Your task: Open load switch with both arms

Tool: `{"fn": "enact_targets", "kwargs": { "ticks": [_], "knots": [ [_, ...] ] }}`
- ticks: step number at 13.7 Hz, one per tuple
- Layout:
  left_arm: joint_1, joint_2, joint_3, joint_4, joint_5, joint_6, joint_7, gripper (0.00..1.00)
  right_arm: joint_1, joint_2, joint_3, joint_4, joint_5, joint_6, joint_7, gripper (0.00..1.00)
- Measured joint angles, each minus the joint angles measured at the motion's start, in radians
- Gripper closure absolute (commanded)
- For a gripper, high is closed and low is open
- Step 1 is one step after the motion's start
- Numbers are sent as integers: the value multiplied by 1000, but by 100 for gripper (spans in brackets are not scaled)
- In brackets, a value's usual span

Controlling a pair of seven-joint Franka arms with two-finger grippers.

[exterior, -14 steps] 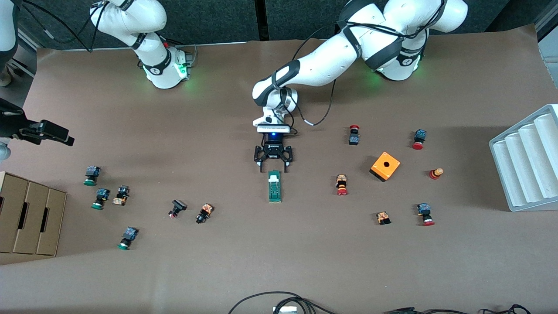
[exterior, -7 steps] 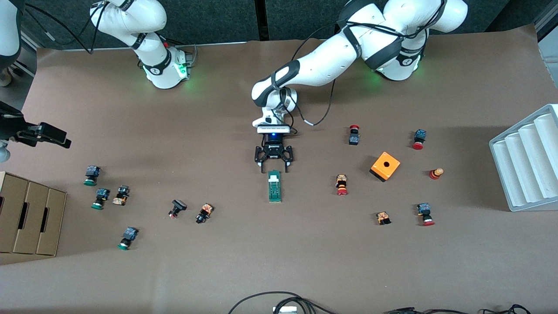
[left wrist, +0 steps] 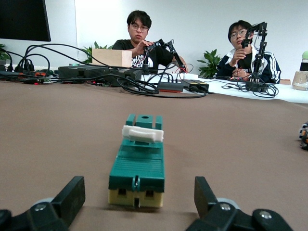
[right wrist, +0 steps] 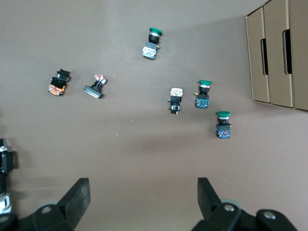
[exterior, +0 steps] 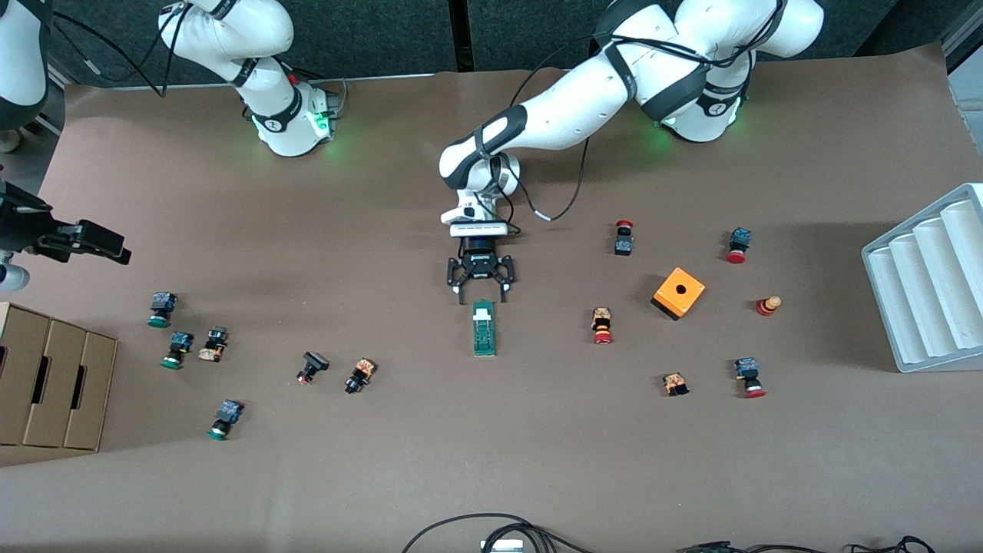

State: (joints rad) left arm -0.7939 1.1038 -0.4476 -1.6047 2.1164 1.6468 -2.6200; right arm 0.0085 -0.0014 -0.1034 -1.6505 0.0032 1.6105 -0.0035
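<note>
Left gripper had held its place, jaws wide; load switch lay lengthwise just ahead. Right gripper waited wide, well apart.

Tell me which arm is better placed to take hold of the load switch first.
The left arm. Its open hand is low and lined up with the load switch, just short of its white end. The right hand is open above the table's edge, away from it.

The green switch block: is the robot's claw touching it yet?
Apart. In the left wrist view, the open left gripper has bare table between each finger and the load switch.
</note>
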Motion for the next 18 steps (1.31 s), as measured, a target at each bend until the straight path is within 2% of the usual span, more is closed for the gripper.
{"fn": "enact_targets", "kwargs": {
  "ticks": [5,12,18],
  "knots": [
    [-22,-15,-8,15,-54,30,5,0,26,3,4,1,0,25,0,1],
    [-54,-61,-10,13,-164,35,115,0,26,3,-1,3,0,26,0,1],
    [-64,-134,-12,12,-316,36,265,0,26,3,-1,4,0,27,-1,1]
  ]
}}
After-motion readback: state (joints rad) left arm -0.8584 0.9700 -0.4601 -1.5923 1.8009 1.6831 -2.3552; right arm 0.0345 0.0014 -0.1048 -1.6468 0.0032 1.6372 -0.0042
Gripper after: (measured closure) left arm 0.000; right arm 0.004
